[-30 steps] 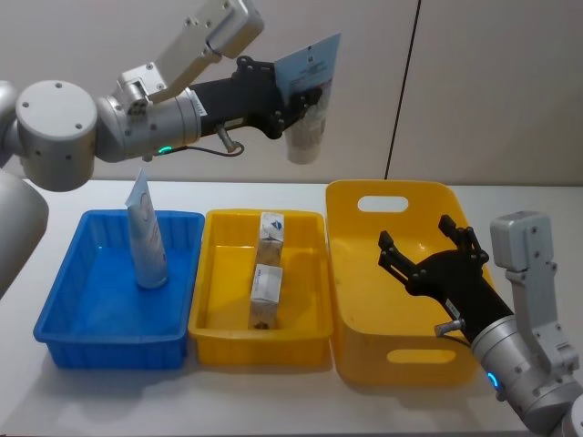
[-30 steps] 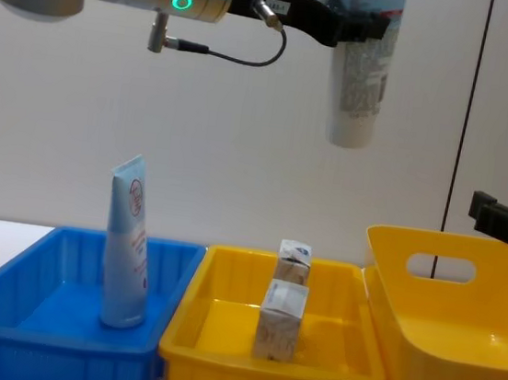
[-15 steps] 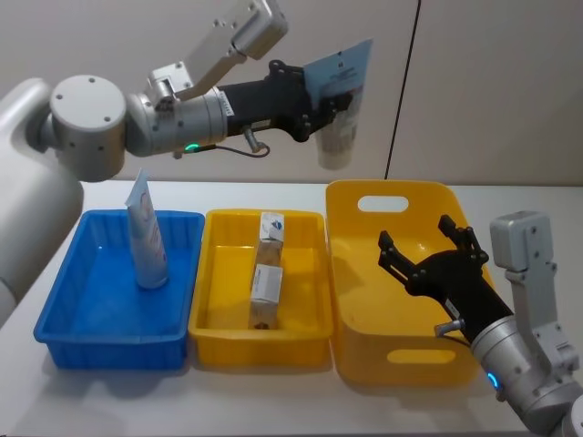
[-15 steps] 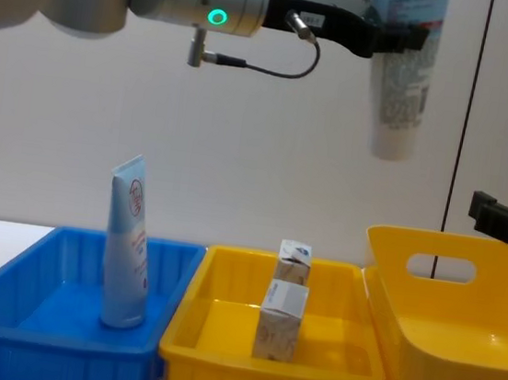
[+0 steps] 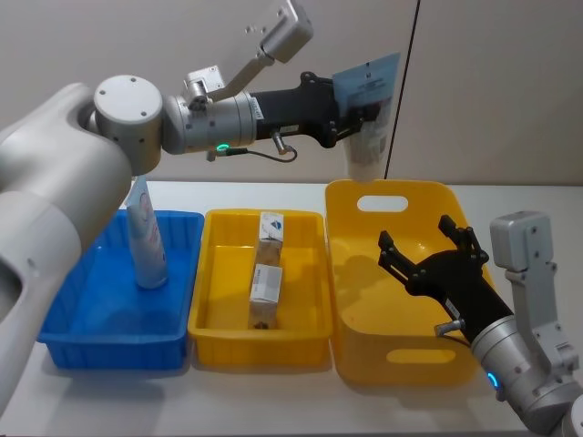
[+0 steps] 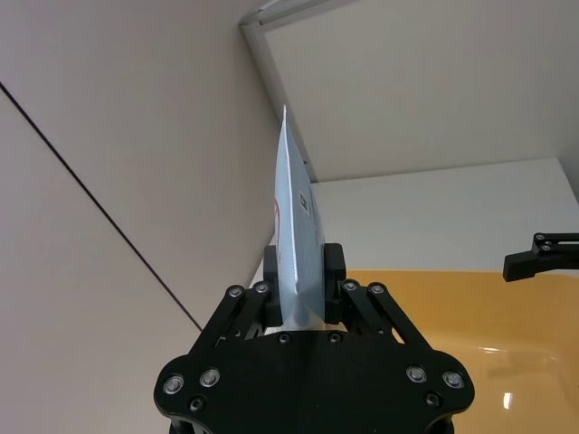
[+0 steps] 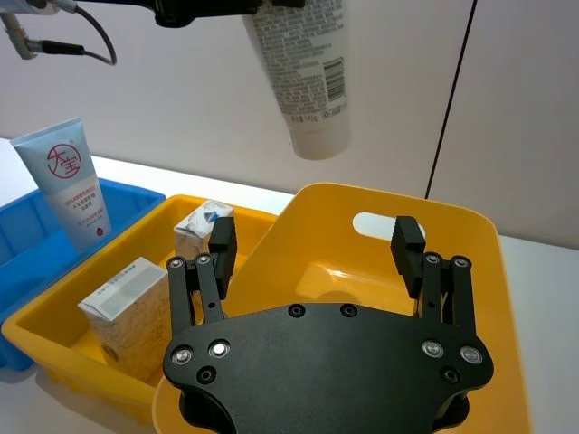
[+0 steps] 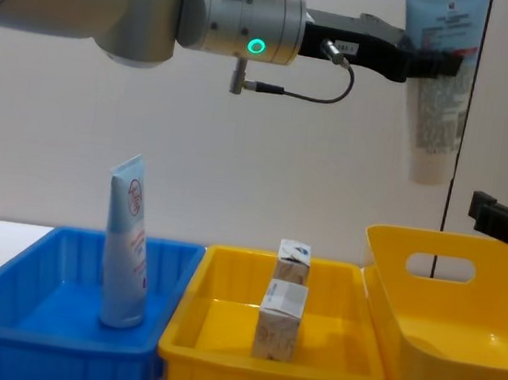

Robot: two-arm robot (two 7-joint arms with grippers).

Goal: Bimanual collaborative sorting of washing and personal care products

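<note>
My left gripper (image 5: 353, 109) is shut on a pale blue-white squeeze tube (image 5: 369, 123), held by its crimped end with the cap hanging down, high over the back edge of the large yellow bin (image 5: 392, 364). The chest view shows this tube (image 8: 440, 92) at the upper right. My right gripper (image 5: 417, 238) stands open and holds nothing, low over the same bin. A second tube (image 5: 146, 237) stands upright in the blue bin (image 5: 109, 350). Two small white-beige cartons (image 5: 271, 228) (image 5: 266, 287) stand in the middle yellow bin (image 5: 260, 350).
The three bins sit side by side on a white table (image 5: 246, 396), with the blue one on the left. A plain wall with a dark vertical seam (image 5: 401, 91) stands behind them. The large yellow bin has cut-out handles (image 5: 383, 203).
My left arm has carried the held tube to the right, from above the middle yellow bin to above the large yellow bin's back edge. The right gripper has not moved.
</note>
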